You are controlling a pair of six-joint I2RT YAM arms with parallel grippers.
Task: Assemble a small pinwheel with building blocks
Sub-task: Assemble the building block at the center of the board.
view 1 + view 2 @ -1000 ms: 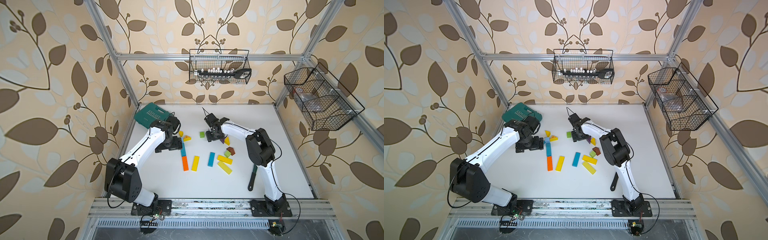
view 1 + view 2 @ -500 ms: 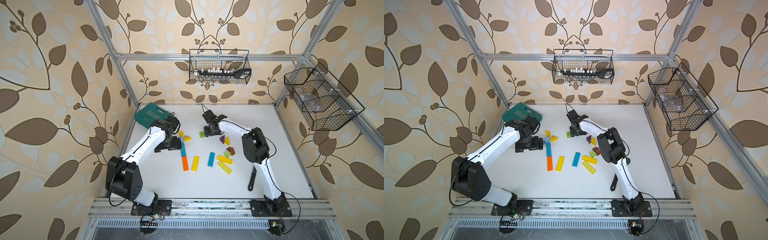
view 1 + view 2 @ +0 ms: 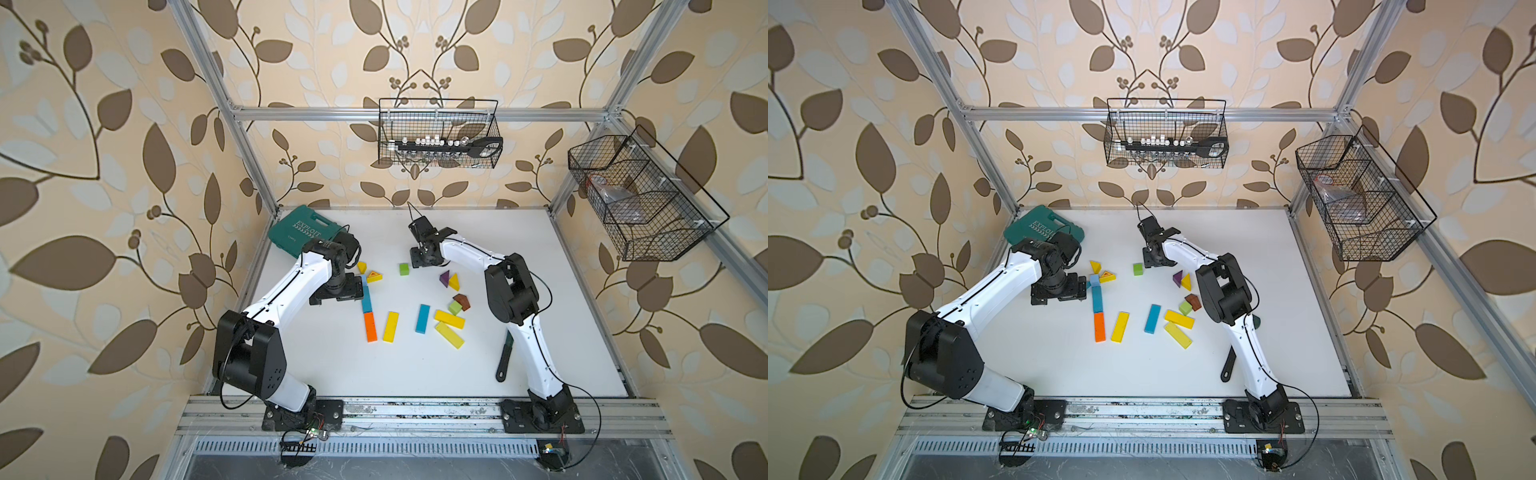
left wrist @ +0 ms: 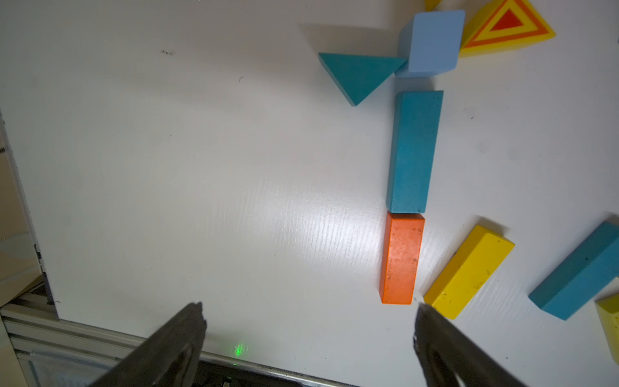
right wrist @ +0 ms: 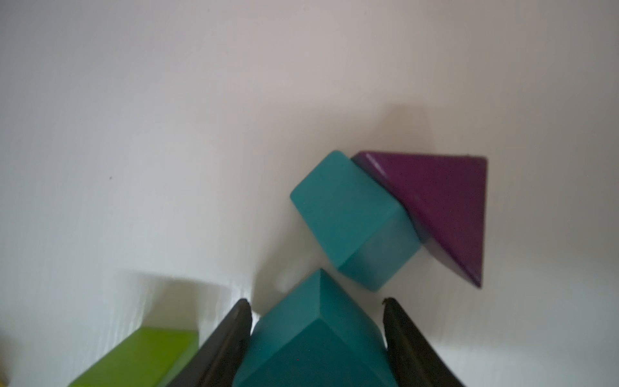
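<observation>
While left jaws gape, right jaws clamp one teal block (image 5: 315, 341); three yellow bars (image 3: 390, 326) (image 3: 449, 319) (image 3: 449, 335) lie loose

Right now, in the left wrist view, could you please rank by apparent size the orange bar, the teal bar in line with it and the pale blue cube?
teal bar
orange bar and pale blue cube, too alike to rank

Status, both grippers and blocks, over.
Left gripper open, empty, beside orange bar. Right gripper shut on teal block. Teal wedge tip meets pale blue cube. Teal cube, purple wedge just ahead of right gripper.
</observation>
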